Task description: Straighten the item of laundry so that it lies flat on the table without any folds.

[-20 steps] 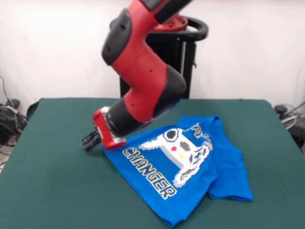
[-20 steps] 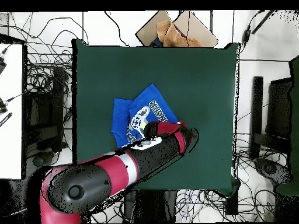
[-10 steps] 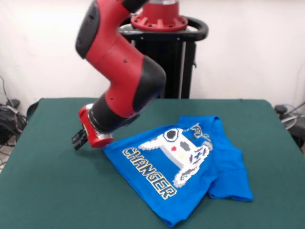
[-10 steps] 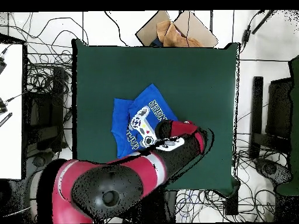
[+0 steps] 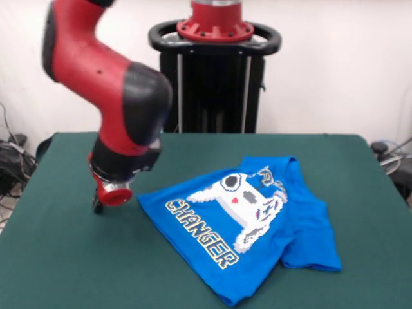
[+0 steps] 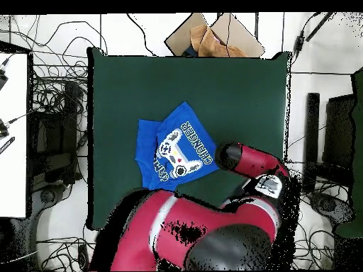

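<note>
The bright blue T-shirt [image 5: 257,225] lies print-side up on the green table [image 5: 64,270], right of centre in the front view. Its right side is folded over and its lettering runs diagonally. In the overhead view the shirt [image 6: 174,145] lies left of centre on the table [image 6: 142,85]. My gripper [image 5: 97,206] hangs just above the cloth, left of the shirt's left corner and apart from it. Only a dark tip shows under the red wrist ring. In the overhead view the wrist end [image 6: 228,154] is to the right of the shirt. The gripper holds nothing that I can see.
The black pedestal [image 5: 215,77] stands at the table's far side. The bulky red arm [image 6: 213,234] covers the table's lower part in the overhead view. Brown cardboard [image 6: 213,39] lies beyond the table's top edge. Cables lie all around the table.
The arm has swung left in the front view, off the shirt's edge and out over bare table. The shirt has not moved.
</note>
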Available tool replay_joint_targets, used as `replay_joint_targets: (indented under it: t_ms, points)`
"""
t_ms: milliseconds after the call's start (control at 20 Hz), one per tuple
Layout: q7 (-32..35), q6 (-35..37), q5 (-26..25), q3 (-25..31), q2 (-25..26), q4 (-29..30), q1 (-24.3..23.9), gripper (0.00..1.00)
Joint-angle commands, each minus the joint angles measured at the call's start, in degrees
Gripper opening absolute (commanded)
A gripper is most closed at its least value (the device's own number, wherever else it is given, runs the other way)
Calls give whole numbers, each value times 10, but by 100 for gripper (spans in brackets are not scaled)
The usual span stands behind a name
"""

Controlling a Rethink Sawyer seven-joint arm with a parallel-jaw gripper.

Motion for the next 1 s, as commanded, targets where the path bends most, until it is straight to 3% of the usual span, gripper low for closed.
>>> replay_joint_targets:
  t_ms: [50,400,600,1000]
  points:
    - [-115,102,-30,173,-41,-8,-24,0]
    - [-68,110,-43,178,-52,-13,-20,0]
    - [-72,56,-48,226,-73,25,-60,0]
    - [-53,74,-68,236,-101,44,-63,0]
